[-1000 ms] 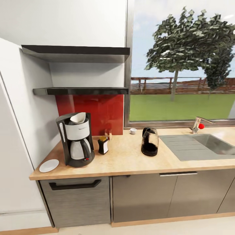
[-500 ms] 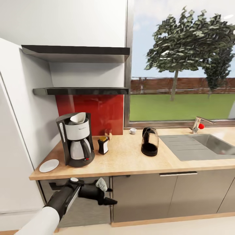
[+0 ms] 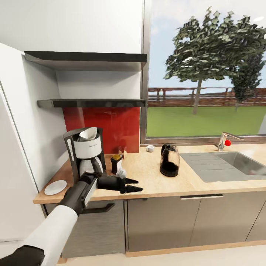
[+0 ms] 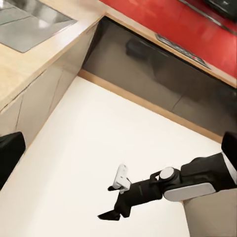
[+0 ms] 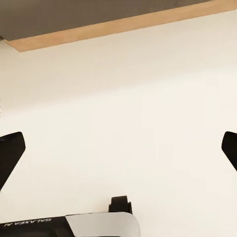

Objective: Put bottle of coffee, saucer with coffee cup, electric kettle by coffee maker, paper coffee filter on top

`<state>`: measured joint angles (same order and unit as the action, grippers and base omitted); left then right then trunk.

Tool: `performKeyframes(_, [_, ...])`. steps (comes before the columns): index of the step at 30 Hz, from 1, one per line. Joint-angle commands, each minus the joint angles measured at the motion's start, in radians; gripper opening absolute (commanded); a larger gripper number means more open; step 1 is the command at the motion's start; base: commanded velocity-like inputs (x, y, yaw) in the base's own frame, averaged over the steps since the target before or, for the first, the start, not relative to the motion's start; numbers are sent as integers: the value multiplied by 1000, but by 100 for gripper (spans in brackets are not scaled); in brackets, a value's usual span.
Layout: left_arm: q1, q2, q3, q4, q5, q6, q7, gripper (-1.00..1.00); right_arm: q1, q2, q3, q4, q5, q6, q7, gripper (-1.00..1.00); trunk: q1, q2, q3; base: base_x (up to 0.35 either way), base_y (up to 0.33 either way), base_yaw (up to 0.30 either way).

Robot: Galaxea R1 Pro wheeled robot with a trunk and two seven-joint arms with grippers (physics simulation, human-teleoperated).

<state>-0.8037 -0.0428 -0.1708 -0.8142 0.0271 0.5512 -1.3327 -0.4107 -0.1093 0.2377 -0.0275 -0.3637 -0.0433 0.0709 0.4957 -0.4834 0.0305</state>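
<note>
Three views split the scene between them. The head view takes in the wooden countertop [image 3: 155, 177], where the coffee maker [image 3: 85, 157] stands at the left end with a paper coffee filter [image 3: 88, 133] sitting in its top and the white saucer [image 3: 55, 187] lying just beside it near the counter's corner. The bottle of coffee [image 3: 116, 161] stands on the counter just beside the coffee maker, a small amber jar [image 3: 122, 150] behind it against the red backsplash [image 3: 107, 127]. The electric kettle [image 3: 169, 160] stands further along, towards the sink [image 3: 240, 162], well apart from the coffee maker, and the coffee cup [image 3: 150, 148] rests by the window sill behind it.

The left gripper [image 3: 135, 185] reaches out over the front edge of the counter, its two dark fingers wide open with nothing between them; the bottle lies just behind it, the kettle off to its far side.

The left wrist view looks down instead at the pale floor [image 4: 98, 163], the counter's edge and, lower, the right gripper [image 4: 109, 215], whose fingers appear apart and empty.

The right wrist view shows the floor and a wooden plinth [image 5: 118, 24]; its fingertips [image 5: 10, 150] sit wide at the edges. White lettering on the arm reads "GALAXEA". Lettering on the coffee maker is too small to read.
</note>
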Motion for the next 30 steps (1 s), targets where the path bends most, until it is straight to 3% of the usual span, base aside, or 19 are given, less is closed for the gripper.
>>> performKeyframes(1, [-9,2,-1,-1,8,13,-2,100,0,0,8,1,-11,-4,4,100,0,-1,0,0,0,0])
performKeyframes(4, [-46,11,10,3,15,16,1,100,0,1,8,0,-12,-3,4,100,0,-1,0,0,0,0])
performKeyframes(5, [-77,33,21,8,5,19,9,100,0,-4,8,1,-10,-1,6,100,0,-1,0,0,0,0])
performKeyframes(7, [-85,46,22,9,-12,20,14,100,0,-7,8,2,-9,0,7,100,0,-1,0,0,0,0])
performKeyframes(9, [-88,60,22,5,-47,20,24,100,0,-9,8,2,-8,0,7,100,0,-1,0,0,0,0])
performKeyframes(11, [-90,75,22,0,-123,20,55,100,12,-15,8,4,-7,2,9,100,0,-1,0,0,0,0])
performKeyframes(14, [-90,81,23,-2,-181,18,76,100,34,-28,8,4,-6,3,10,100,0,-1,0,0,0,0])
performKeyframes(18, [-100,83,23,-3,-201,16,102,100,79,-38,8,4,-6,3,11,100,0,-1,0,0,0,0])
performKeyframes(19, [-113,84,23,-3,-206,11,144,100,125,-42,8,4,-6,3,13,100,0,-1,0,0,0,0])
performKeyframes(25, [-113,81,24,-6,-204,-2,158,100,141,-34,8,2,-10,2,8,100,0,-1,0,0,0,0])
performKeyframes(30, [-107,78,26,-28,-198,-32,232,100,142,-27,8,2,-11,5,6,100,0,-1,0,158,0,0])
